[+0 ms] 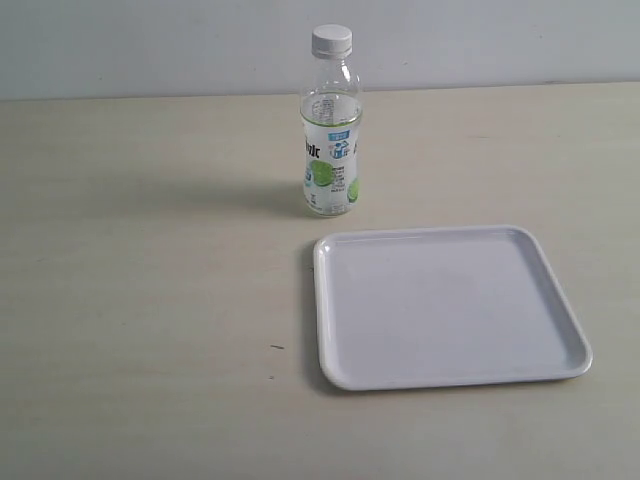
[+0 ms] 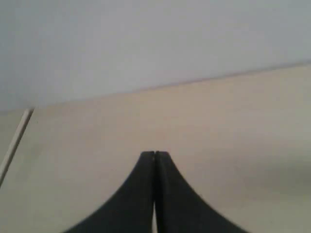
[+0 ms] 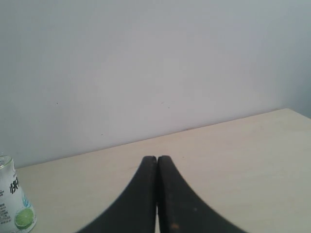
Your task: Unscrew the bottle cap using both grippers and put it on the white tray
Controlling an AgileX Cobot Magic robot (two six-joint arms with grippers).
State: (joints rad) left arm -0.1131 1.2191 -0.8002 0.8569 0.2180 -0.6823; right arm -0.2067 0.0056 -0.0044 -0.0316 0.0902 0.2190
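The clear bottle (image 1: 329,150) with its lime label stands upright toward the back of the table, and the white ribbed cap (image 1: 331,39) sits on its neck. In front of it and to the right lies the white tray (image 1: 335,350), with nothing on it. Neither arm appears in the exterior view. My left gripper (image 2: 155,154) is shut, fingers pressed together over bare tabletop. In the same way my right gripper (image 3: 156,158) is shut on nothing, and the lower part of the bottle (image 3: 13,204) shows at the edge of its view, far from the fingers.
The pale wooden table (image 1: 140,300) runs back to a plain grey wall (image 1: 150,45). A thin light strip (image 2: 14,143) crosses the corner of the left wrist view.
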